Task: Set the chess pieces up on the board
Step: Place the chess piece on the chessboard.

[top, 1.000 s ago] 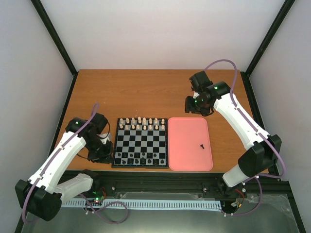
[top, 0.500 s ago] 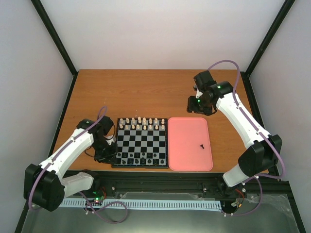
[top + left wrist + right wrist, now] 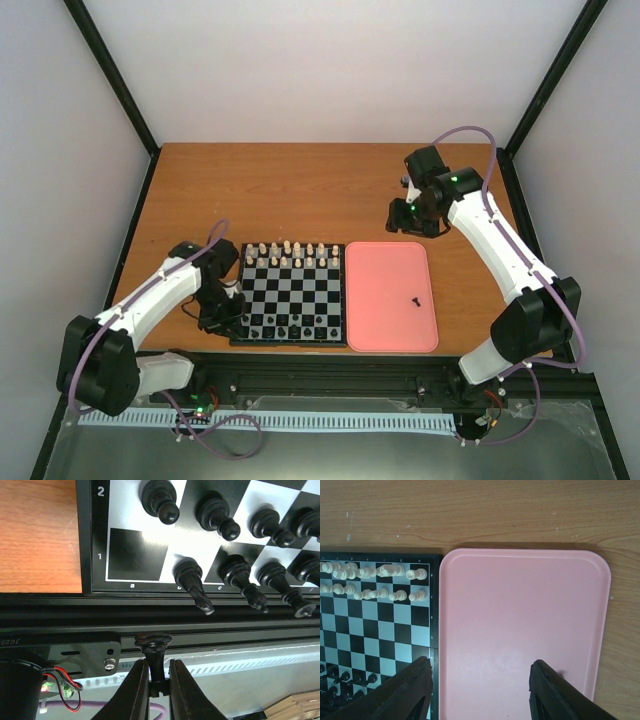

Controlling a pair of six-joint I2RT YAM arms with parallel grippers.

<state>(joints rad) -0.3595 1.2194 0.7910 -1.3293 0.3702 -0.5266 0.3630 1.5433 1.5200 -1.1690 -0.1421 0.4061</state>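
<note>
Left fingers [image 3: 134, 692] are pinched almost shut on one black piece [image 3: 154, 645]. They grip its upper part, with the base turned toward the board [image 3: 295, 292]. It hangs just off the board's near-left corner, above the black rail [image 3: 250, 625]; which kind of piece it is I cannot tell. Corner square a1 [image 3: 132, 552] is vacant and is likely where this one belongs, which would explain the approach from that side. The other black pieces [image 3: 290, 325] stand in the two near rows, and the cream-white pieces [image 3: 290, 254] line the two far rows. Just beside the board's right edge lies the pink tray [image 3: 385, 280], carrying a single stray black piece [image 3: 415, 299], judged to be the last one left to fetch. Right fingers [image 3: 412, 692] are spread wide with nothing between them. They hover over the tray's far end, not above that stray. The surface [image 3: 300, 190] is orange-brown wood. The room has plain white walls [image 3: 330, 70] and black frame posts [image 3: 105, 70] at the corners.
</note>
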